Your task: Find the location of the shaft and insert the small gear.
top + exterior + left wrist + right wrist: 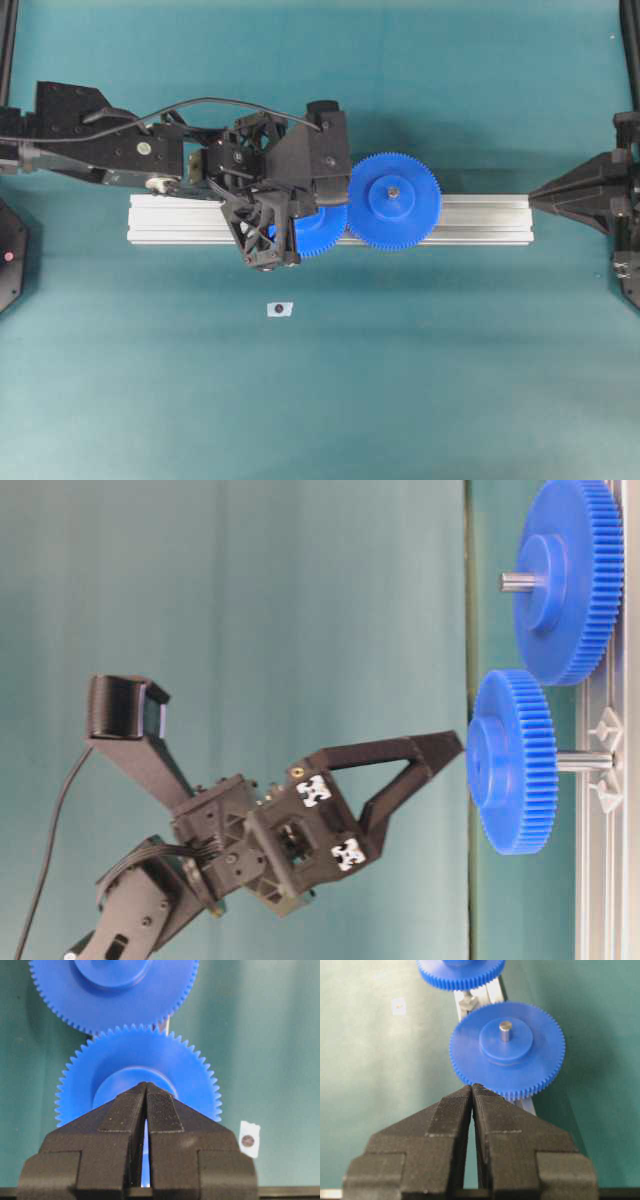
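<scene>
The left gripper, fingers pressed together and holding nothing, has its tip just beside the hub of the small blue plastic toothed gear. That gear sits on the thin grey metal shaft, apparently not fully down; the shaft's axis is at a slant to the fingers.

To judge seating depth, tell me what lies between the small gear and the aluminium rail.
Only a bare stretch of the shaft spans the gap between small gear and rail, seen in the table-level view.
</scene>
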You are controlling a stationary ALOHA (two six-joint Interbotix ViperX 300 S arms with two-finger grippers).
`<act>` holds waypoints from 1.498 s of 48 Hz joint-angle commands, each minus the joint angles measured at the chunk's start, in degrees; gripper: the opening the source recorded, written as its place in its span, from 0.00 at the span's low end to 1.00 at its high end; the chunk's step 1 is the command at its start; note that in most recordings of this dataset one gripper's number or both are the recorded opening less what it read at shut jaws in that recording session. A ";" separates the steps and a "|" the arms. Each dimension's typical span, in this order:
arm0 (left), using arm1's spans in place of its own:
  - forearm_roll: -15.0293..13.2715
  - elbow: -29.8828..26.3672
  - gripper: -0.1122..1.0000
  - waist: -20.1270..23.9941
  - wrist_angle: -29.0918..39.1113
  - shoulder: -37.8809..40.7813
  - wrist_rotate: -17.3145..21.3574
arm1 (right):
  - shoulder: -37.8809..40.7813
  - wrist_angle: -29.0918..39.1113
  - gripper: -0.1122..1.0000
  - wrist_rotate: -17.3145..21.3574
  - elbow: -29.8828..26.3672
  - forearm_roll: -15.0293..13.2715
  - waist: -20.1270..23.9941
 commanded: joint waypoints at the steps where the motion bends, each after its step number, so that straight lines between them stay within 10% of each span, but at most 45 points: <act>1: 0.09 -2.02 0.10 0.09 -0.18 -2.20 0.09 | 0.35 -0.62 0.21 0.53 -0.53 0.09 -0.09; 72: 0.09 -0.70 0.10 -2.72 5.10 -11.43 -0.26 | 0.09 -0.79 0.21 2.99 -0.44 0.00 -0.09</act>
